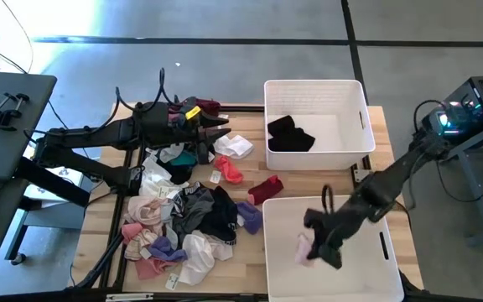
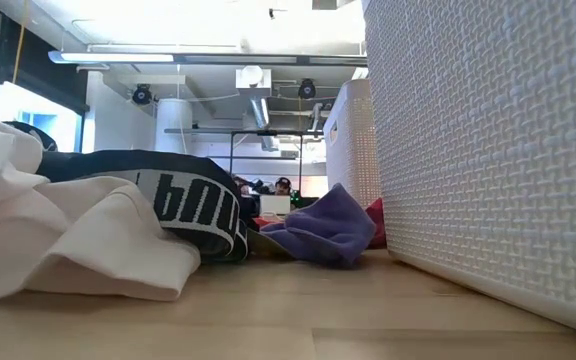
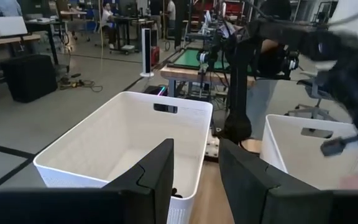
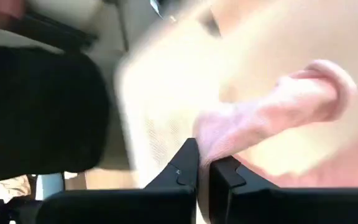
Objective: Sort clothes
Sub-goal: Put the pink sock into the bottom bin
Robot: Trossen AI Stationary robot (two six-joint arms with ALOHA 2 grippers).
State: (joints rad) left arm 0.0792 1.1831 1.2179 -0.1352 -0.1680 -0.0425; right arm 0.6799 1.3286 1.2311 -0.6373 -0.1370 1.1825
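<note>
So your right hand [image 1: 315,245] is hanging over the near bin [image 1: 367,277], the one at about 5 o'clock on the table [image 1: 250,277], with its fingers pressed together on a pink garment [image 4: 272,118] that dangles above the white floor of that bin. Your left hand [image 1: 225,127] is parked up around 11 o'clock above the table, fingers [image 3: 157,177] partly spread with nothing between them, pointing toward the far bin [image 1: 355,92] at 1 o'clock. That far bin already has a black garment [image 1: 290,134] lying in it. The rest of the clothes pile [image 1: 183,218] sits in a heap from the table's centre out toward 7 o'clock: white, pink, purple, black and grey stuff mixed together, with a red piece [image 1: 264,189] a bit apart, just beside the near bin's far edge.
</note>
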